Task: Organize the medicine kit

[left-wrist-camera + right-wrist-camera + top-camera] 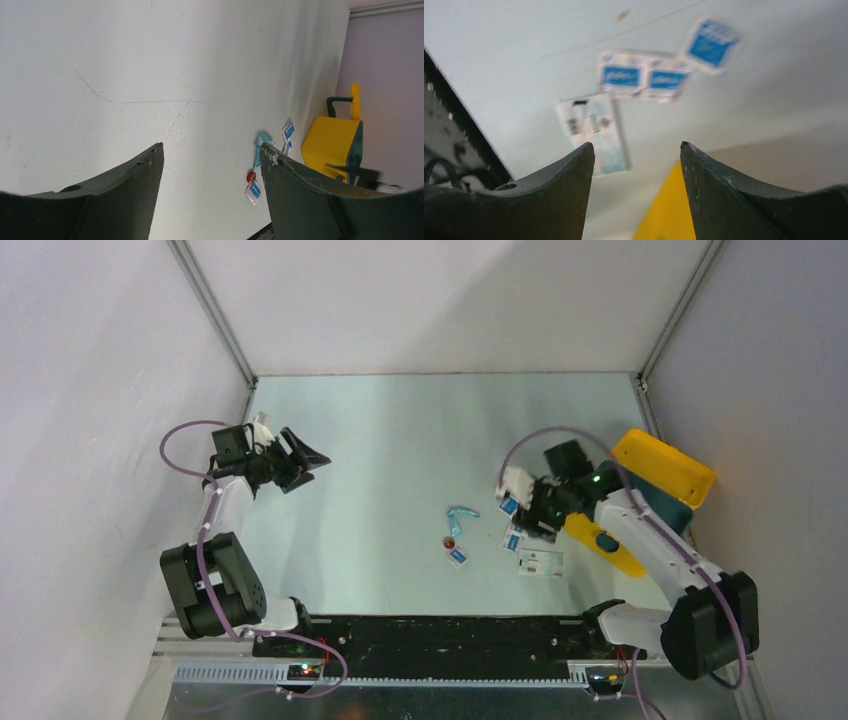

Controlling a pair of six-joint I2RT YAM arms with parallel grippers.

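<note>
1. Two end effectors stood released: the left end effector (211, 146) at the far left of the counter (400, 440), and the right end effector (636, 147) empty above blue-and-white packets (639, 77).
2. The medicine kit (668, 468) lay lid-up at the counter's right edge, just right of the right end effector (plainly the nearer arm), its long axis running far-left to near-right.
3. A teal strip (462, 512) and a red bit (450, 540) lay further left; the right arm crossed the kit.

On the pale table (380, 440) lay a light-blue strip (461, 514), a small red disc (450, 541) just beside a blue-and-white packet (459, 557), more packets (515, 538), and a white card (541, 561).
</note>
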